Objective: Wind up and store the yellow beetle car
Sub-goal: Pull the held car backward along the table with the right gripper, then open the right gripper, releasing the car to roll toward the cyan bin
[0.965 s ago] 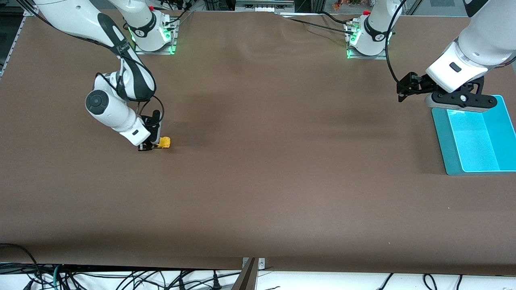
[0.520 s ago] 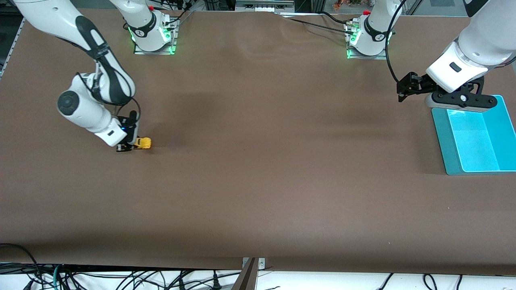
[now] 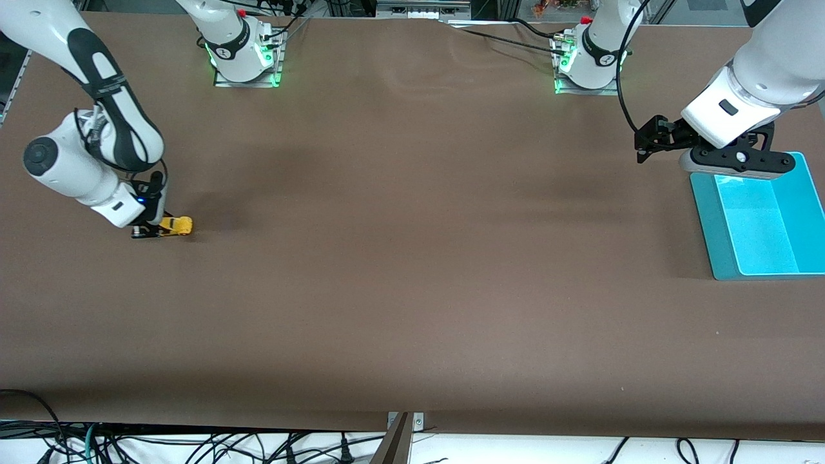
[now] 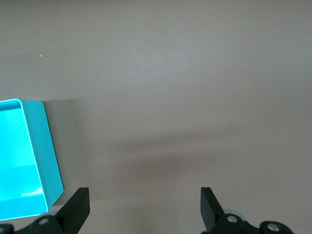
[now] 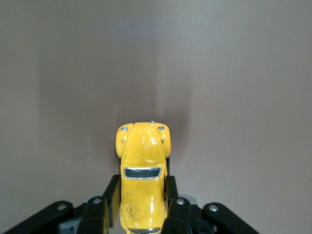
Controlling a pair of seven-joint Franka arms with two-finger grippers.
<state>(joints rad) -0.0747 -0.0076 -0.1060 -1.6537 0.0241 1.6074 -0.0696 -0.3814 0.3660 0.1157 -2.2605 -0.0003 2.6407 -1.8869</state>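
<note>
The yellow beetle car (image 3: 176,225) sits low on the brown table at the right arm's end, its nose pointing toward the middle of the table. My right gripper (image 3: 156,229) is shut on the car's rear half. In the right wrist view the yellow beetle car (image 5: 143,173) shows between the two black fingers (image 5: 111,197), its bonnet sticking out past them. My left gripper (image 3: 646,143) hangs open above the table beside the teal bin, and the left wrist view shows the left gripper (image 4: 144,207) with nothing between its fingers.
An open teal bin (image 3: 709,219) stands at the left arm's end of the table, and the teal bin (image 4: 46,146) shows its corner in the left wrist view. Both arm bases (image 3: 243,55) are along the table's top edge. Cables hang below the front edge.
The right arm has drawn the car backward along the table toward the right arm's end, still gripped. The left arm has stayed still.
</note>
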